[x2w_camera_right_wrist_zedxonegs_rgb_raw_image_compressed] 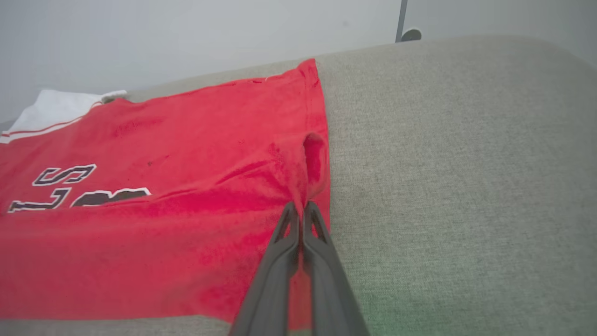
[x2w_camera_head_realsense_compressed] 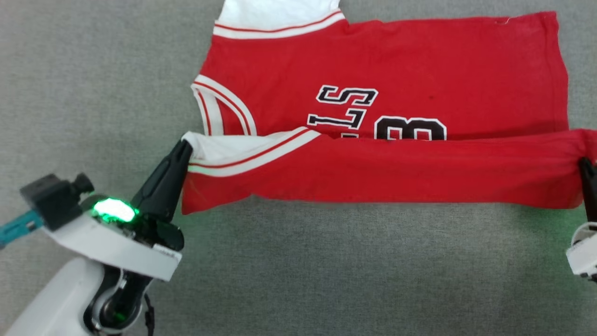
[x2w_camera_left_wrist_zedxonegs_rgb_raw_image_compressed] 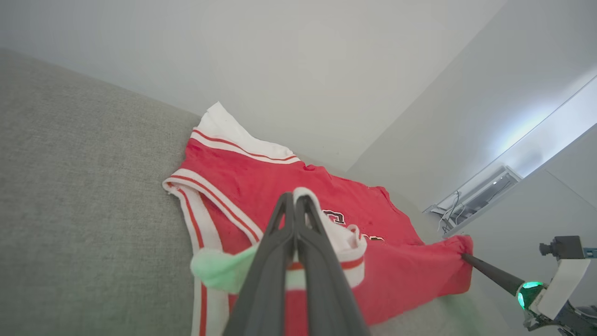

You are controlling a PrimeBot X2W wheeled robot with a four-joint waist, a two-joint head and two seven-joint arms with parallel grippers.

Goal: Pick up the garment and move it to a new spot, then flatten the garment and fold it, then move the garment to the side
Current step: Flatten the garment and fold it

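The garment (x2w_camera_head_realsense_compressed: pixel 419 70), a red jersey with white sleeves and black lettering, lies sideways on the grey surface (x2w_camera_head_realsense_compressed: pixel 326 270). Its near long edge is lifted and folded over toward the lettering. My left gripper (x2w_camera_head_realsense_compressed: pixel 185 145) is shut on the white near sleeve at the collar end. My right gripper (x2w_camera_head_realsense_compressed: pixel 584 162) is shut on the red hem corner at the right edge of the head view. The left wrist view has my left gripper (x2w_camera_left_wrist_zedxonegs_rgb_raw_image_compressed: pixel 295 197) pinching the white sleeve (x2w_camera_left_wrist_zedxonegs_rgb_raw_image_compressed: pixel 343 238), and the right arm's gripper (x2w_camera_left_wrist_zedxonegs_rgb_raw_image_compressed: pixel 464 255) holding the far corner. My right gripper (x2w_camera_right_wrist_zedxonegs_rgb_raw_image_compressed: pixel 298 205) clamps bunched red cloth (x2w_camera_right_wrist_zedxonegs_rgb_raw_image_compressed: pixel 186 210).
Grey fabric surface (x2w_camera_right_wrist_zedxonegs_rgb_raw_image_compressed: pixel 466 163) extends all around the jersey, with wide room in front and to the left. A pale wall (x2w_camera_left_wrist_zedxonegs_rgb_raw_image_compressed: pixel 303 56) rises beyond the far edge. A thin pole (x2w_camera_right_wrist_zedxonegs_rgb_raw_image_compressed: pixel 400 18) stands behind the surface.
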